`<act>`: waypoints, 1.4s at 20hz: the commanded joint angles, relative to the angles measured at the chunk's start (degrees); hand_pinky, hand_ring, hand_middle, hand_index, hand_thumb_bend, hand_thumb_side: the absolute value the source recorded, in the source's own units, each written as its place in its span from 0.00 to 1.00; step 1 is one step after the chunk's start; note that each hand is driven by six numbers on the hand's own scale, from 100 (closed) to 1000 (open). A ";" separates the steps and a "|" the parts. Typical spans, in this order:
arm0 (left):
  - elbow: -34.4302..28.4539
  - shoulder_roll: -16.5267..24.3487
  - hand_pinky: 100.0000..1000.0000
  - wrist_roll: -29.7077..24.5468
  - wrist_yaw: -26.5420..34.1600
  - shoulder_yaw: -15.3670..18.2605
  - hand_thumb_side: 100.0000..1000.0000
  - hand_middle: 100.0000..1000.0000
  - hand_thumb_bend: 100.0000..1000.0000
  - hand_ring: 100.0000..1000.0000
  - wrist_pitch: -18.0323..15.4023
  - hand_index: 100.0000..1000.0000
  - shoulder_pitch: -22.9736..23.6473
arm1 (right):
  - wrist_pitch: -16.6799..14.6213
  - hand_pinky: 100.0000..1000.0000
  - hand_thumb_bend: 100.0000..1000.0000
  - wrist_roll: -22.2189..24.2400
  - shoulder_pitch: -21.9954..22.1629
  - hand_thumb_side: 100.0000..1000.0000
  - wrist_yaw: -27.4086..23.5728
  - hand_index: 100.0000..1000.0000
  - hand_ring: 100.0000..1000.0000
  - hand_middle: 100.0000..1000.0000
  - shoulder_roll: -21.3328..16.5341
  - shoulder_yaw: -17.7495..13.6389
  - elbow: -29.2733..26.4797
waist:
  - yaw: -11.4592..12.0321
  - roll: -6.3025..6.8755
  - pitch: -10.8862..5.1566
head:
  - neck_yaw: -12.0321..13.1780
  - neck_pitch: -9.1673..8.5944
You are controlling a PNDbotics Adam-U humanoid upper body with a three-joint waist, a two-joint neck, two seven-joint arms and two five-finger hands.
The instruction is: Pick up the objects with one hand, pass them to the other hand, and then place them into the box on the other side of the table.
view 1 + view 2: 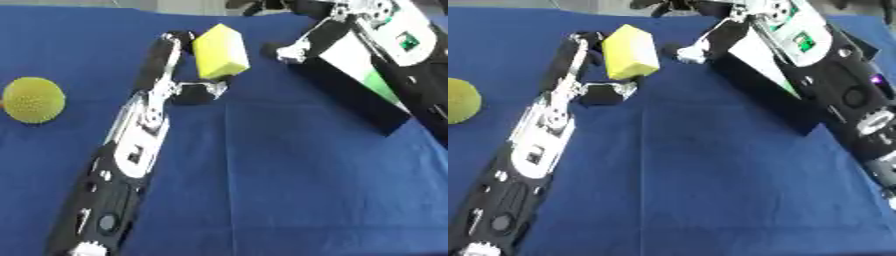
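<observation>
Your left hand [179, 75] has the yellow rectangular foam sponge block [220, 51] pinched between its long fingers on the far-left side and the thumb underneath, and the block sits tilted, above the blue cloth-covered table [289, 190], toward the far middle of the scene. Your right hand [293, 49] is just to the right of the block, apart from it; its fingers are spread wide open around nothing, though the dark fingertips are hard to read.

The weak point is the handover. The block appears held only by its left face and lower edge, so if you let go with the left hand before the right hand has fingers on both sides, it will likely drop to the cloth and may bounce away. Closing the right hand on a corner instead of the flat faces could squeeze the soft foam out sideways. Watch, too, that the two sets of fingers do not collide in the narrow gap.

The black rectangular box with a white and green inner panel [359, 85] lies at the right, under your right forearm; I cannot tell whether anything is in it. A yellow-green bumpy ball [33, 99] waits at the left edge, well apart from everything else.
</observation>
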 commanded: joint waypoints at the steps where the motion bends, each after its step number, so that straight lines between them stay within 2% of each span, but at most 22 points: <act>1: -1.19 -0.62 0.56 0.46 -0.06 -0.20 0.08 0.45 0.14 0.61 0.60 0.46 -1.02 | -10.92 0.91 0.15 10.37 -1.33 0.23 1.07 0.93 1.00 0.91 -0.68 -1.70 0.39 | -0.06 -0.79 -0.54 | 0.26 -0.16; 13: -3.29 -0.82 0.56 1.67 -0.02 -0.83 0.07 0.45 0.16 0.61 1.45 0.47 -0.71 | -8.70 0.91 0.14 10.37 -0.49 0.31 3.27 0.93 1.00 0.90 -1.21 -2.31 -0.24 | -0.12 -0.72 -0.19 | 1.20 -0.50; 24: -1.38 -2.73 0.56 2.29 -1.37 -0.90 0.07 0.45 0.15 0.61 1.60 0.47 -0.50 | -8.26 0.91 0.14 10.37 -1.78 0.31 3.28 0.94 1.00 0.91 -0.96 -2.02 0.56 | 0.29 -0.93 -0.06 | 0.38 -0.48; 28: -1.56 -2.96 0.55 2.34 -0.93 -0.94 0.07 0.45 0.15 0.61 1.83 0.47 -0.52 | -8.10 0.91 0.13 10.37 -1.69 0.33 4.25 0.94 1.00 0.91 -0.60 -2.30 1.01 | 0.43 -1.02 -0.02 | 0.93 -0.85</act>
